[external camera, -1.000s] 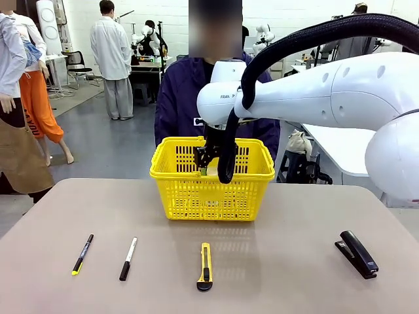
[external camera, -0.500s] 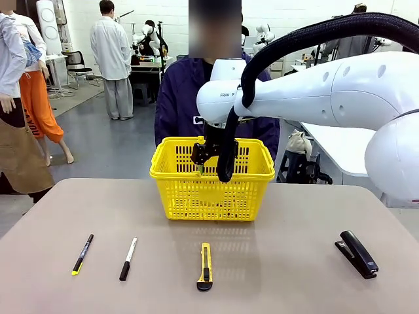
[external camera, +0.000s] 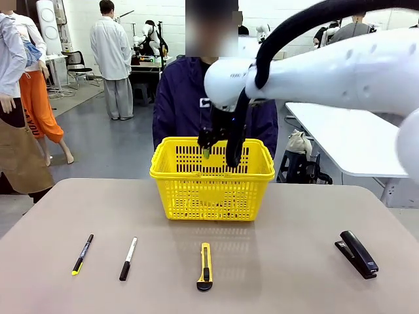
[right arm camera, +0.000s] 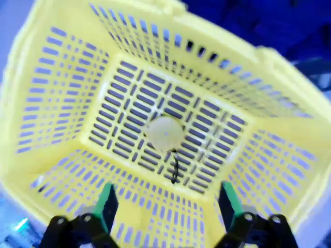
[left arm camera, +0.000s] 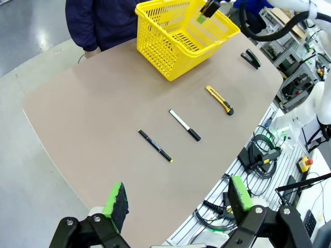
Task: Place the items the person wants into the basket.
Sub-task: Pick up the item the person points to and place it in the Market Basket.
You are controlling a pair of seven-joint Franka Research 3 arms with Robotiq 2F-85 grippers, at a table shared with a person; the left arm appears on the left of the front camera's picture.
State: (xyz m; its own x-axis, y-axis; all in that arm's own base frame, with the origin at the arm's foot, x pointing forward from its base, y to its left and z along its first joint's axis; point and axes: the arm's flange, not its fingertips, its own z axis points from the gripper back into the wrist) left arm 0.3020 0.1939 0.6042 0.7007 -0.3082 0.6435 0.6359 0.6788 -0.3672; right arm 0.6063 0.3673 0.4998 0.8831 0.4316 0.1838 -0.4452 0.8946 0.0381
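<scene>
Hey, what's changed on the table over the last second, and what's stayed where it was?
The right gripper has lifted from inside the basket to just above its rim, jaws open and empty. The tape measure lies on the basket floor. The marker pen, black pen, utility knife and stapler have not moved, and the basket stands where it was.

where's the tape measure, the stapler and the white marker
tape measure (right arm camera: 164, 133), right wrist view, on its round yellow body
stapler (external camera: 357, 254), front view, middle of its black top
white marker (external camera: 129, 256), front view, on the white barrel next to the black cap
</scene>
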